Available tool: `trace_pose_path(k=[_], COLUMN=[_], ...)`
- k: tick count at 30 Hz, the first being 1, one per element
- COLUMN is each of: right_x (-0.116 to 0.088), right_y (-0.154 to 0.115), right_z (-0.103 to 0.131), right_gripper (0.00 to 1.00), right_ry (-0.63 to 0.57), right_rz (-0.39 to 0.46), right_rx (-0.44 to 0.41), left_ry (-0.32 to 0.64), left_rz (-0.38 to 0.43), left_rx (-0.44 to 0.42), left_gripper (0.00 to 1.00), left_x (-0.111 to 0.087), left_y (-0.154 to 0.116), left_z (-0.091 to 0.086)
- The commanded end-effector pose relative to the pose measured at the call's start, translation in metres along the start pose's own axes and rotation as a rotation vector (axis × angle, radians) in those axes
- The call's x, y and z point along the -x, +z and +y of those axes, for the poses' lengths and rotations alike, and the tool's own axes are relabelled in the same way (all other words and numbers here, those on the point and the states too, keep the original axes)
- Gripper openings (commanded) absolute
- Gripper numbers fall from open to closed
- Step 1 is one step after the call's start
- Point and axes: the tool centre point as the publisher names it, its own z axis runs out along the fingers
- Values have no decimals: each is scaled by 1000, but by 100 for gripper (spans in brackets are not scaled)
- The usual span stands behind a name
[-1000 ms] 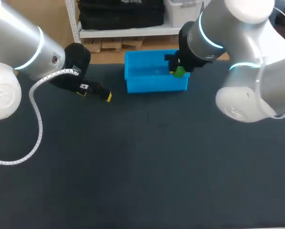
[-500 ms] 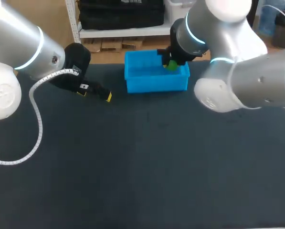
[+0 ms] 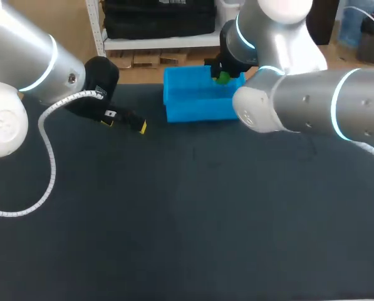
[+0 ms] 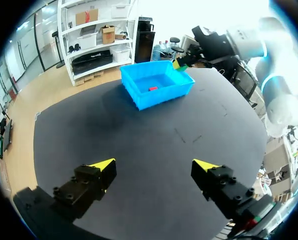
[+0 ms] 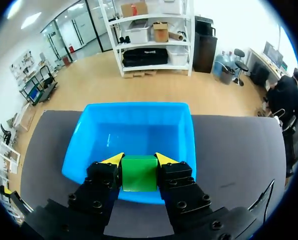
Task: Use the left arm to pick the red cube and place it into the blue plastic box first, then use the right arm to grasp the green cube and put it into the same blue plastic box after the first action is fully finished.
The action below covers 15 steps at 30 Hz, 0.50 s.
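While the right gripper (image 5: 139, 159) pinches the green cube (image 5: 139, 174) between its two yellow tips, one tip pressed to each side face, it hangs above the blue plastic box (image 5: 139, 106), with the cube over the wall of the box nearest the wrist and the blue floor spread out ahead at twelve o'clock. Seen from the head view, the box stands at twelve o'clock on the dark table (image 3: 187, 219), close to its far edge, and the cube sits at about one o'clock over the box, raised off it and not touching floor or walls. The right arm (image 3: 299, 110) comes in from three o'clock and bends across the right end of the box, hiding that end wall.

Inside the box the red cube (image 4: 152, 88) lies on the floor, roughly in the middle, small and apart from every wall as far as the left wrist view shows.

The left gripper (image 4: 153, 165) is at about ten o'clock on the table in the head view, well apart from the box and to its nine o'clock side. Its fingers are spread wide with nothing between them, only bare dark tabletop below. From this wrist the box lies far ahead at twelve o'clock, and the green cube shows at the box's far corner, at about one o'clock. The left arm (image 3: 30, 63) enters from nine o'clock, with a white coiled cable (image 3: 49, 163) looping down beside it
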Motion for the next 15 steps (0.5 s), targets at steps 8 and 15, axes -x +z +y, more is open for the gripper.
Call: trace_pose_path(k=[8,15], right_x=[14,14], right_y=[37,43], right_z=[-2,-2], right_gripper=[0,0], right_ry=[1,0], right_rz=[47,70], right_rx=[-1,-2], left_ry=[0,0], left_rz=[-3,-3], left_rx=[-3,-3], left_gripper=[100,100], left_x=[-1,-1], left_y=[0,0], left_z=[1,1])
